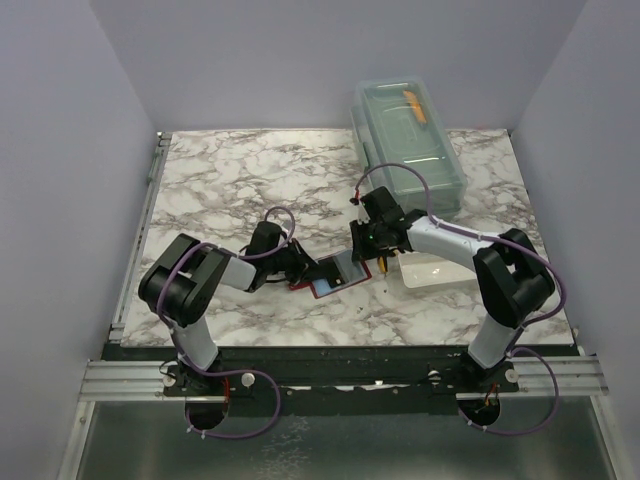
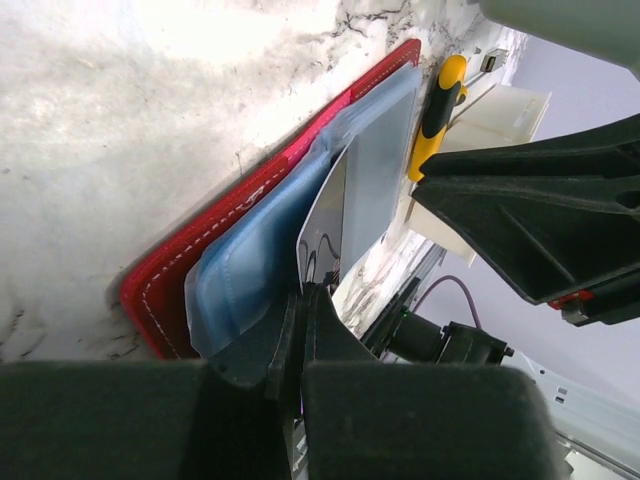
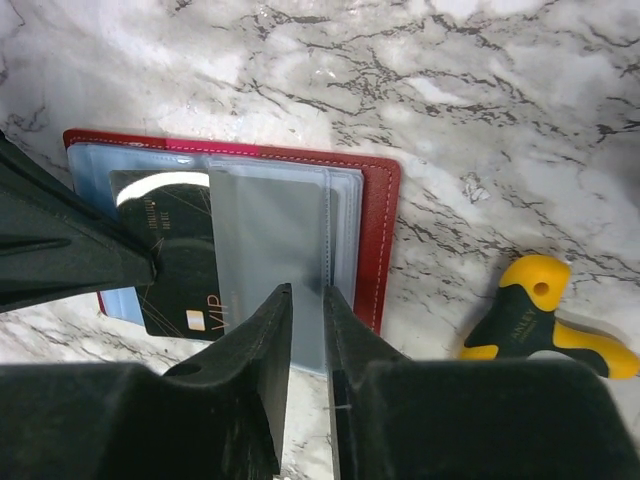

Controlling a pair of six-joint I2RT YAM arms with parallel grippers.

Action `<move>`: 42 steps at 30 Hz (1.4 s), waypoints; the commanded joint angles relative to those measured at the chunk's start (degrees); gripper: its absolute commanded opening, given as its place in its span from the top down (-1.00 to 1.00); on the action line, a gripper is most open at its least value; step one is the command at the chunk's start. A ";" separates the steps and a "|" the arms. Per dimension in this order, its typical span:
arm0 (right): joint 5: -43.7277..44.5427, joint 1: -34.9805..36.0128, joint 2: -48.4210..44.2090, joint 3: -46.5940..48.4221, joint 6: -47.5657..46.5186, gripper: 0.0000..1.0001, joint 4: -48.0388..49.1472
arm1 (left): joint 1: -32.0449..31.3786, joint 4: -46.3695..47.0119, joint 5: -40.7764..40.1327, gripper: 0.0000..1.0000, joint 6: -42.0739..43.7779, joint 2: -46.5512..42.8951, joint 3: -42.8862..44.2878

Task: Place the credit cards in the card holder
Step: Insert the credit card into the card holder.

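While left gripper [image 2: 300, 335] holds the dark card in the card holder [image 3: 378, 215], right gripper [image 3: 307, 330] is slightly open over its clear sleeve [image 3: 265, 235].

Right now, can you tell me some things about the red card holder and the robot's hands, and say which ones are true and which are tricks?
1. The card holder lies open on the marble table. True.
2. The yellow and black tool is tucked inside the card holder. False: it lies on the table beside the holder, not touching it.
3. The dark card has VIP written on it. True.
4. The right hand is wide open and far from the holder. False: its fingers are only slightly open, just over a clear sleeve of the holder.
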 commanded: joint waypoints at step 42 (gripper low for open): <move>5.27 2.17 4.91 0.78 -3.89 0.99 -1.13 | -5.46 -19.39 -12.90 0.27 3.11 -3.02 7.08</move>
